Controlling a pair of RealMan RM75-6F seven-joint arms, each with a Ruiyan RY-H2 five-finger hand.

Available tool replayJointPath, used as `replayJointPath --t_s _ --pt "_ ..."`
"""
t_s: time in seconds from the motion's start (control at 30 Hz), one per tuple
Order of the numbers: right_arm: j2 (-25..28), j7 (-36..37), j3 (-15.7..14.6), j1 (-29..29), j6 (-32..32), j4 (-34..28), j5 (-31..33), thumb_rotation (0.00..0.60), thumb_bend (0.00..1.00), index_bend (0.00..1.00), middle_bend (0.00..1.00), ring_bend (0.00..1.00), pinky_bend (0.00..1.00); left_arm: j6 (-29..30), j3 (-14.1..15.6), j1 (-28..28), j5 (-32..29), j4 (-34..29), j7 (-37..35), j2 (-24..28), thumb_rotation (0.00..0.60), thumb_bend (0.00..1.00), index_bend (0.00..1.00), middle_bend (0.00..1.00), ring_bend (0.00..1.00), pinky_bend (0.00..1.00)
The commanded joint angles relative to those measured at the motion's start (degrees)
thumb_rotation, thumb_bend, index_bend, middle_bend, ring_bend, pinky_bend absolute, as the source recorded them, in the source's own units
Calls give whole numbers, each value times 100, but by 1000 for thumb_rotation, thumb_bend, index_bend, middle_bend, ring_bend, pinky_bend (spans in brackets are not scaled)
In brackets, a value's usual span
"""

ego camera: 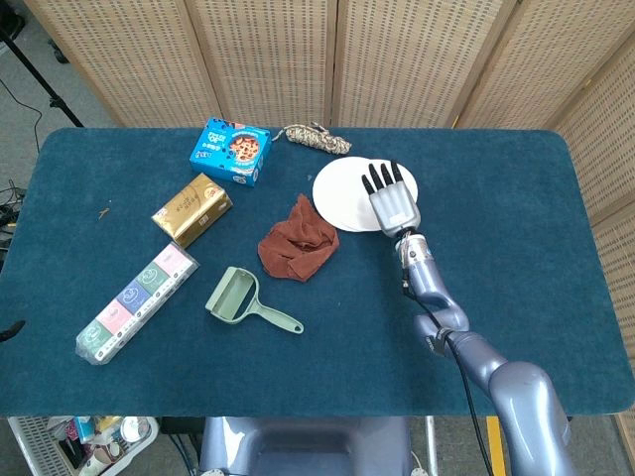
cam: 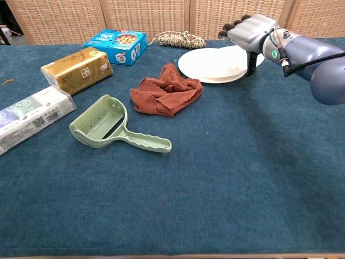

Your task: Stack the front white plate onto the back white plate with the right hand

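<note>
Two white plates lie stacked at the back of the blue table. The upper plate [ego camera: 342, 193] [cam: 213, 62] rests on the lower plate [cam: 225, 80], of which a wide part shows. My right hand [ego camera: 393, 199] [cam: 253, 33] hovers over the right edge of the stack. Its fingers are spread above the upper plate and its thumb points down just in front of the rim. It holds nothing. Only a fingertip of the left hand appears, at the left edge of the head view.
A crumpled brown cloth [ego camera: 298, 238] lies just left of the plates and a coil of rope [ego camera: 316, 137] behind them. Further left are a green scoop [ego camera: 243, 300], a blue box [ego camera: 231, 151], a gold box [ego camera: 191, 209] and a long tissue pack [ego camera: 137, 302].
</note>
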Motion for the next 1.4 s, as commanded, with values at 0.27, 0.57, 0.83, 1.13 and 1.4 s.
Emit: replayJointPath --t_s 0.27,0.57,0.83,1.13,1.4 --pt "628 -1090 8 -310 42 -1355 709 600 0 0 0 0 0 -13 5 1 8 19 -21 5 600 14 9 0 0 0" --pt "1797 -1754 9 -521 3 -3334 1620 600 107 5 0 0 0 -27 7 8 20 12 -77 34 600 13 9 0 0 0" --pt "2405 -494 -127 -832 -46 -3902 982 600 758 321 205 68 96 -71 3 0 8 35 -132 49 600 14 9 0 0 0" --pt "2602 -159 -559 -925 -274 -3605 971 600 884 478 347 182 213 -111 28 -29 27 39 -68 19 600 14 9 0 0 0" --pt "2300 186 -721 -712 -640 -3037 1030 600 954 456 347 182 218 -122 39 -42 28 32 -19 -5 600 14 9 0 0 0"
